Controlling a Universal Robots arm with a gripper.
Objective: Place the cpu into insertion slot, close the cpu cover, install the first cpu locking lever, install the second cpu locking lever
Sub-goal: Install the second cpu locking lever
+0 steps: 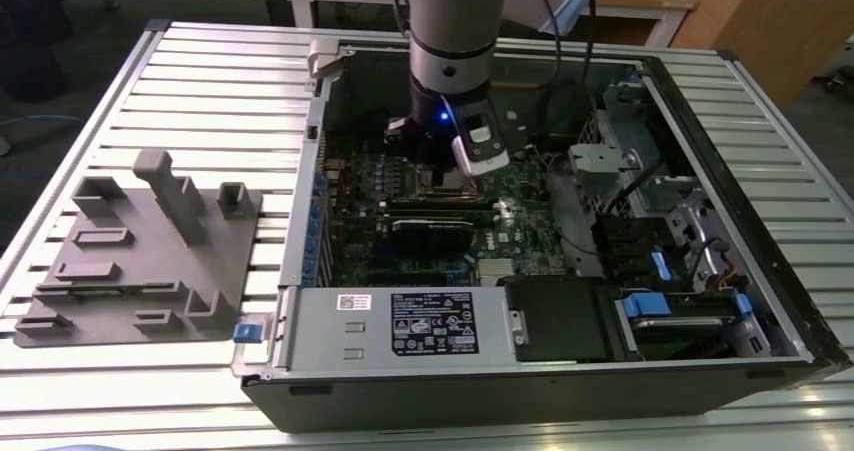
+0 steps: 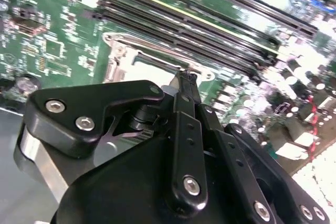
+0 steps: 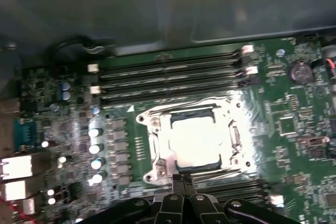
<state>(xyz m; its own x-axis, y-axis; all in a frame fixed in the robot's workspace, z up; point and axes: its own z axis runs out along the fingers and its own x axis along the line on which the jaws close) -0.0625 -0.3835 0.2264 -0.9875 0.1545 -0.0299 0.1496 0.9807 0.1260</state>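
The cpu [image 3: 193, 141], a bright silvery square, lies flat in the insertion slot [image 3: 157, 169] on the green motherboard. The cpu cover [image 3: 239, 129], a shiny metal frame, lies down around the chip. My gripper [image 3: 181, 180] is at the socket's edge, on the side next to the nearer long memory slots. Its fingertips are pressed together with nothing visible between them. In the second wrist view the gripper [image 2: 186, 77] tapers to one point beside the socket's metal frame [image 2: 122, 39]. In the exterior view the arm reaches down into the open computer case, with the gripper [image 1: 447, 176] low over the board.
Long black memory slots [image 3: 173, 77] run beside the socket, and capacitors [image 3: 95, 148] stand near it. The case walls [image 1: 314, 171] surround the board. A labelled silvery-grey box [image 1: 427, 323] sits at the case's front. A grey fixture block [image 1: 140, 251] rests on the slatted table at the exterior view's left.
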